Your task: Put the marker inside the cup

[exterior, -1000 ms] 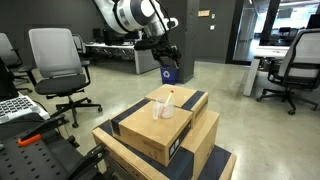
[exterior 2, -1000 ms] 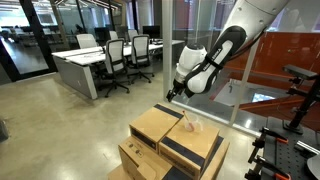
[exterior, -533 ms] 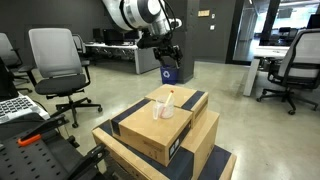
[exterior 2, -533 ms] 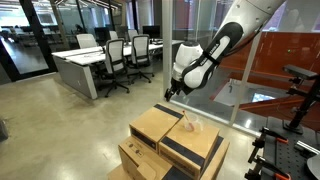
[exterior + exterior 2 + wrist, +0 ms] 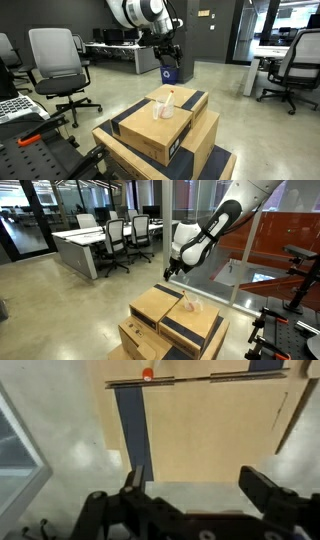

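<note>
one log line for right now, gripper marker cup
gripper open, empty | high over box, touching nothing | cup on box | marker in cup

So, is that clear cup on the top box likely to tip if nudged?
Probably. The cup looks like thin clear plastic, so likely light and easily toppled. It seems upright on the flat cardboard box, which helps. Its walls may flex when squeezed.

Open office, swivel chairs (image 5: 55,58), desks (image 5: 80,250)
</note>
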### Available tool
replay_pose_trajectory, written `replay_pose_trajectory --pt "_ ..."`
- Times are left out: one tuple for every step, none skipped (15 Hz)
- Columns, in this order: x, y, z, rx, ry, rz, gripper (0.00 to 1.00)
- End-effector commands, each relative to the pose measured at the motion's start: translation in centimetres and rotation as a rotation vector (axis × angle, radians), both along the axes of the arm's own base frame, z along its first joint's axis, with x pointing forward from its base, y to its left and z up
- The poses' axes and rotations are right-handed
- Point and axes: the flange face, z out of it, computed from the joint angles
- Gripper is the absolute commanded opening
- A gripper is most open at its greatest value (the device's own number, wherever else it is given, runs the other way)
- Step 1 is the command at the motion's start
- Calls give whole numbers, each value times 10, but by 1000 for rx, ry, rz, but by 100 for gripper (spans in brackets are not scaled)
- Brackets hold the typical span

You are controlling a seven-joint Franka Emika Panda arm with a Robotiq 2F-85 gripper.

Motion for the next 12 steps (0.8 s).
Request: replay_pose_trajectory --pt "0 -1 0 1 1 1 100" --pt "0 -1 0 1 1 1 100" --pt "0 -1 0 0 1 1 100" --pt "0 -1 0 0 1 1 100" --pt "0 -1 0 0 1 1 100" --pt "0 -1 0 0 1 1 100" --pt "1 1 -1 17 10 15 100" --pt "2 4 -3 39 22 23 100" --pt "1 8 -6 59 30 36 100" --pt "1 12 -9 79 42 46 100" --pt "1 15 -12 100 50 58 100" --pt "0 17 -14 125 60 73 100"
